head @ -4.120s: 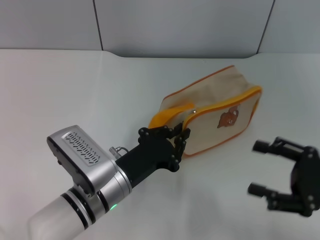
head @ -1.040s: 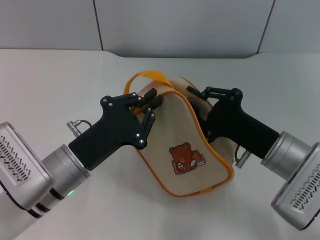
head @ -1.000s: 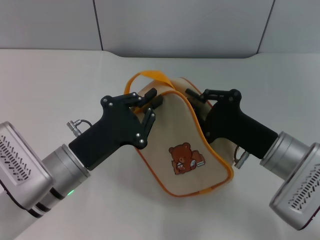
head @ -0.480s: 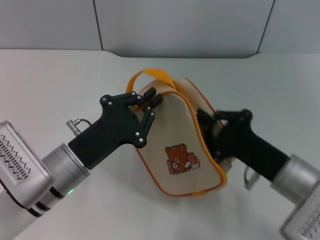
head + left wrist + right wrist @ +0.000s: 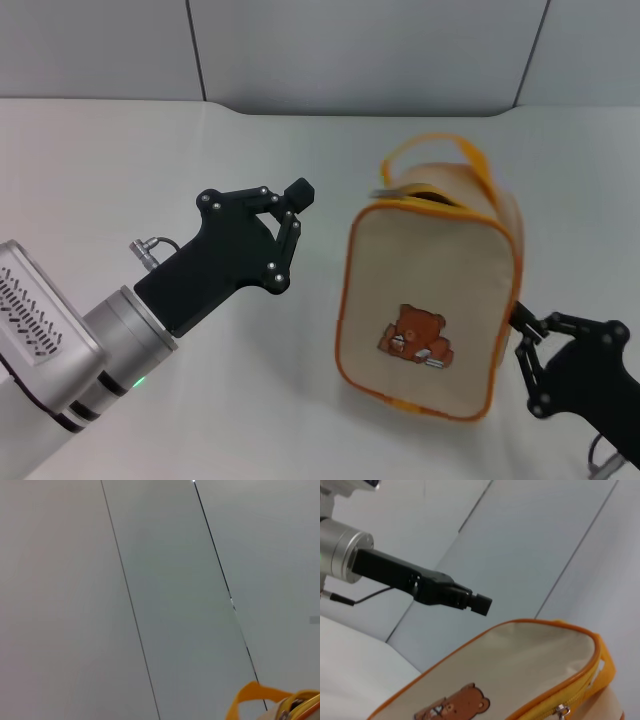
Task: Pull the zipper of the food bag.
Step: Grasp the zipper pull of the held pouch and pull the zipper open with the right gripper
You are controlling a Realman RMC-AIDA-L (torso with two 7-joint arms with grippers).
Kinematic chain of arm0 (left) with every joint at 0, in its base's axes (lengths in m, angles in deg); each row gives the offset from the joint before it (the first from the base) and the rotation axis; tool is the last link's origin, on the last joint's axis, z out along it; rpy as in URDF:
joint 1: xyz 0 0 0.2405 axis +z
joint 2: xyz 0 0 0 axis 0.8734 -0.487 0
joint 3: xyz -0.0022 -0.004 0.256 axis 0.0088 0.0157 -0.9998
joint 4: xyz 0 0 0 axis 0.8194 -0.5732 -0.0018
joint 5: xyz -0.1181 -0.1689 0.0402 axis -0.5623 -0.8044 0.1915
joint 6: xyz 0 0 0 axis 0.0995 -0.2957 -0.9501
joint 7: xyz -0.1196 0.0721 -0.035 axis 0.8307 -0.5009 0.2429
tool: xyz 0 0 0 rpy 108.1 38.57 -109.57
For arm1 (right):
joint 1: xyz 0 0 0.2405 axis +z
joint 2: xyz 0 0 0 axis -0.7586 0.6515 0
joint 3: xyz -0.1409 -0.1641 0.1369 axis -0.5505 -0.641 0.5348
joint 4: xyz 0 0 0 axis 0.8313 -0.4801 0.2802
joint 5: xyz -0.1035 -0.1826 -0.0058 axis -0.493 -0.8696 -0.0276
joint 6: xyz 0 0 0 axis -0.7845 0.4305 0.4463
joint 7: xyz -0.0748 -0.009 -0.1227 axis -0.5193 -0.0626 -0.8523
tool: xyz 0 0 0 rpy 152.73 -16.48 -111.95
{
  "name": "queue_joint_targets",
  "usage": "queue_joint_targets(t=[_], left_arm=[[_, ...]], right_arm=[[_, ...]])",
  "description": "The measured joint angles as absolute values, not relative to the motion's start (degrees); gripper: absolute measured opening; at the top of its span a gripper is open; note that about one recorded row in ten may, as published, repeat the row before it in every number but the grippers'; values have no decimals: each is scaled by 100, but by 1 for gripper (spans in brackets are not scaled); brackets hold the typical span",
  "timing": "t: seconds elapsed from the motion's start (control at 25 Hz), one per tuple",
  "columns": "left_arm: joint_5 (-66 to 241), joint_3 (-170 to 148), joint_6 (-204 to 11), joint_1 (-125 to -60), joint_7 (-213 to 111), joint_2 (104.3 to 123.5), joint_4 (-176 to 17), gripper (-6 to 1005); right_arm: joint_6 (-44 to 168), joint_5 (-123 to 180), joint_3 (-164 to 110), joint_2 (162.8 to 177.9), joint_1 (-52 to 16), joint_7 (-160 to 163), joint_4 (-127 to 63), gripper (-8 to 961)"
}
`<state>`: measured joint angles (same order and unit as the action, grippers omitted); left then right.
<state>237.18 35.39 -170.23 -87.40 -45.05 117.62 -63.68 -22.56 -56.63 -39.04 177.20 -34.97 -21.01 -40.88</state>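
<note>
Standing the food bag (image 5: 425, 300) upright toward the surface's (image 5: 150, 150) right edge, zipper (image 5: 400, 192) on top. Left gripper (image 5: 292, 205) hovering beside, jaws pressed together; right gripper (image 5: 522, 345) touching the bag's side, jaws shut. Next, probably needing to pinch the pull tab.

A smooth white tabletop (image 5: 120, 150) filled the foreground under even, soft light. Behind it stood a pale grey panelled wall (image 5: 350, 50), its panels divided by thin dark vertical seams (image 5: 197, 50).

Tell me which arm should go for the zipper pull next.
Left, probably. The left gripper hangs free beside the food bag's top, level with the zipper pull. The right gripper sits low against the bag's lower side, away from it.
</note>
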Motion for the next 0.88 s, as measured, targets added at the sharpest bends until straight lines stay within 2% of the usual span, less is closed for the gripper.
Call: queue_joint_targets(t=[0.12,0.64,0.88], left_arm=[[23730,3539,-17019,-8741,-4505,11763,-6367,4],[23739,3486,-17393,-8590,-4732,11771,-6368,-1],[23742,3491,-17080,-8609,-4733,11772,-6379,-1]], right_arm=[[-2299,-5663,-3937,17717,-3517,-2080,-4051,-2],[-2151,-5806,-4033,17741,-2858,-2067,-4090,-3],[-2081,-5810,-4033,17738,-2819,-2051,-4096,-3]])
